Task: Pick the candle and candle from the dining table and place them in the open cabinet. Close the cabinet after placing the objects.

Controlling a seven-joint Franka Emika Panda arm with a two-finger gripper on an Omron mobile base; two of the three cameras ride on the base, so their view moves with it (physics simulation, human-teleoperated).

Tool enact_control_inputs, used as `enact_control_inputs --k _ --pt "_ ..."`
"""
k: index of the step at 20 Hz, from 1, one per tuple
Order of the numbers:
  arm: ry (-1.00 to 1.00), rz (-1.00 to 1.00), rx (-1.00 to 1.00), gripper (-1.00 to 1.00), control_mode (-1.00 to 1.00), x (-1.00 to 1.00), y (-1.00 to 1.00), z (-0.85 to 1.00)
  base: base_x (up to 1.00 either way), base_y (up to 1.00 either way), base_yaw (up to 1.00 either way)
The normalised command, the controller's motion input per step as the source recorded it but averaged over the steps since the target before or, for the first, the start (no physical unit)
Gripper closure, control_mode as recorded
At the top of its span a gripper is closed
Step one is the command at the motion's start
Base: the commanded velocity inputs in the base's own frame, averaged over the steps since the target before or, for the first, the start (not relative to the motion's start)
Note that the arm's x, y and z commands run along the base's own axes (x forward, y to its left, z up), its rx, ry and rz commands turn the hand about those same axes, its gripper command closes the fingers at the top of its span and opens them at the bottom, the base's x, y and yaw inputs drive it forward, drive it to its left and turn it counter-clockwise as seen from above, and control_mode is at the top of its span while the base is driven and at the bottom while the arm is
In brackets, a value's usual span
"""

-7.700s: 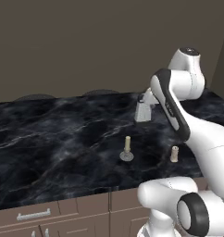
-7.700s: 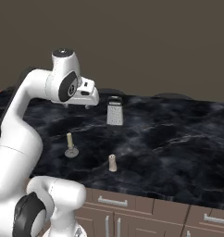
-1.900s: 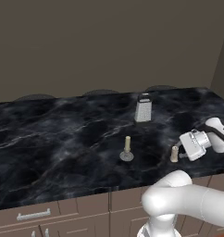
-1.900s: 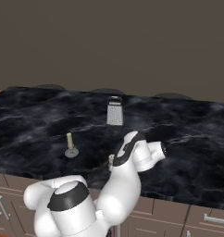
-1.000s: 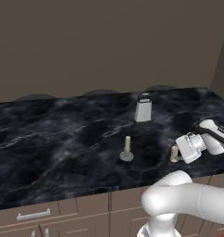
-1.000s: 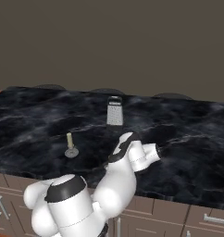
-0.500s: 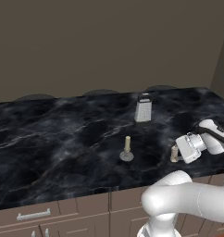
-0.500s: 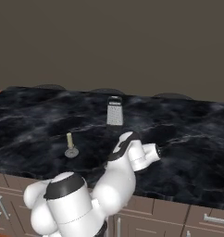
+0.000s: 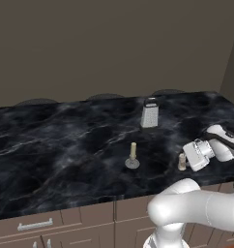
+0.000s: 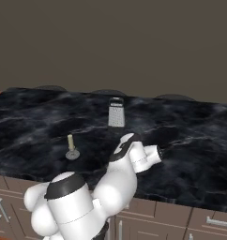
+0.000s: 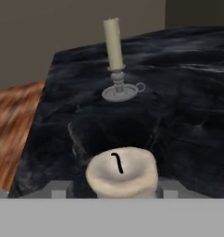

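The short candle stub stands upright near the front edge of the dining table, cream wax with a curled black wick. In the hand view it sits low and centred, with the two fingertips showing just either side of its base. The gripper lies low and level right beside it — whether the tips press the wax or stand just clear, I cannot tell.

The slim stick candle stands upright in its round grey dish holder — a small loop handle shows on the rim, and the dish holds nothing but the stick. It is near the stub, further along the black veined top.

The silver-grey box grater stands well back. No writing or label can be read on anything.
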Motion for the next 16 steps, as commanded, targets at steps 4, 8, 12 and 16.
enact_control_inputs --k 4,8,12,16 --pt "0.00 0.00 0.00 1.00 -1.00 0.01 0.00 -0.08 0.00 0.00 0.00" --pt "0.00 0.00 0.00 1.00 -1.00 0.00 0.00 -0.03 0.00 0.00 0.00" --pt "0.00 0.00 0.02 1.00 -1.00 0.00 0.00 0.05 0.00 0.00 0.00" --pt "0.00 -0.04 0.03 1.00 -1.00 -0.03 0.00 0.38 0.00 0.00 0.00"
